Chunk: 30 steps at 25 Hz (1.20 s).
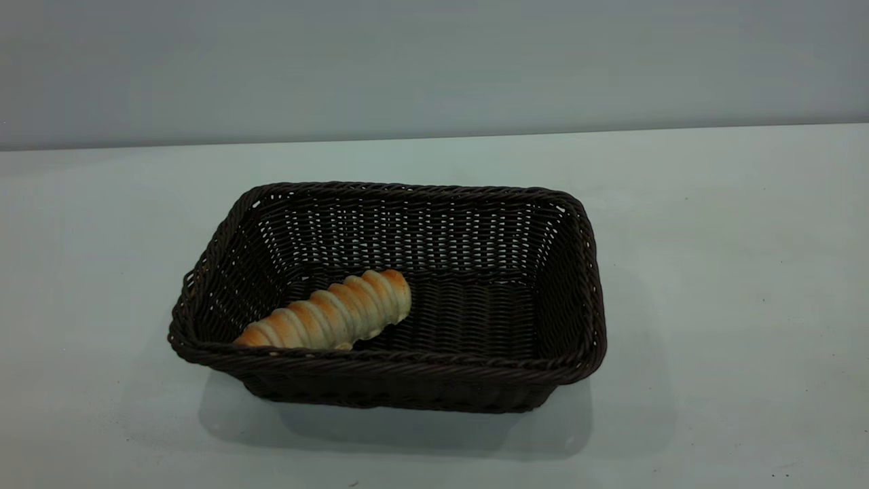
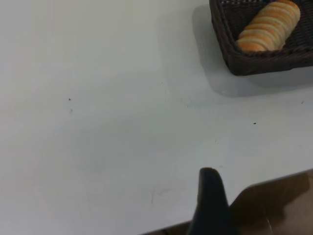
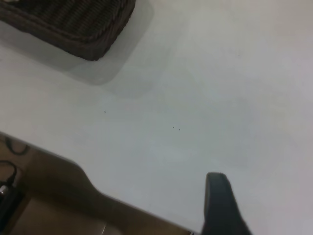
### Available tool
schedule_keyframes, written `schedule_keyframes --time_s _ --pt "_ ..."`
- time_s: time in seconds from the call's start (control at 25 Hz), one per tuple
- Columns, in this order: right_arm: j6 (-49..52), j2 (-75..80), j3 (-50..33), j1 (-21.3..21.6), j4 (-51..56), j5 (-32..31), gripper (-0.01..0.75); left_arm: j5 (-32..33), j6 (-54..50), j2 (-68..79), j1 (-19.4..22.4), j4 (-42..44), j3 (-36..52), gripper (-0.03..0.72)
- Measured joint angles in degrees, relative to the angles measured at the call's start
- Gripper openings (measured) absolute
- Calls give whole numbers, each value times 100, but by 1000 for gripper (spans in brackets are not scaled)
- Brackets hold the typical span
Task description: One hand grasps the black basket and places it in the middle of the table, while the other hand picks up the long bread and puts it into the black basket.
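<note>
The black basket (image 1: 387,299) stands on the white table (image 1: 713,272) near its middle. The long bread (image 1: 333,312) lies inside, at an angle in the basket's front-left corner, its tapered end against the near wall. Neither gripper shows in the exterior view. In the left wrist view, my left gripper (image 2: 211,200) hangs by the table's edge, far from the basket corner (image 2: 264,49) that holds the bread (image 2: 270,25). My right gripper (image 3: 220,203) is likewise near the table's edge, well away from the basket's other corner (image 3: 78,24). Only a single dark tip of each gripper is in view.
Bare white tabletop surrounds the basket on all sides. A grey wall (image 1: 434,61) rises behind the table. Past the table's edge lie a brown floor (image 2: 279,205) and some dark cables (image 3: 10,176).
</note>
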<state>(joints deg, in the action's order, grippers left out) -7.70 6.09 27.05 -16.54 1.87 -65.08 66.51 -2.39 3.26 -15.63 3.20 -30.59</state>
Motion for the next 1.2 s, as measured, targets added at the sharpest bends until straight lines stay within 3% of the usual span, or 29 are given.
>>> schedule_keyframes --time_s 1.0,1.2 --pt "6 -21 0 0 0 0 461 -139 28 0 0 0 273 555" --pt "6 -212 0 463 7 0 461 -139 54 0 142 -5 273 555"
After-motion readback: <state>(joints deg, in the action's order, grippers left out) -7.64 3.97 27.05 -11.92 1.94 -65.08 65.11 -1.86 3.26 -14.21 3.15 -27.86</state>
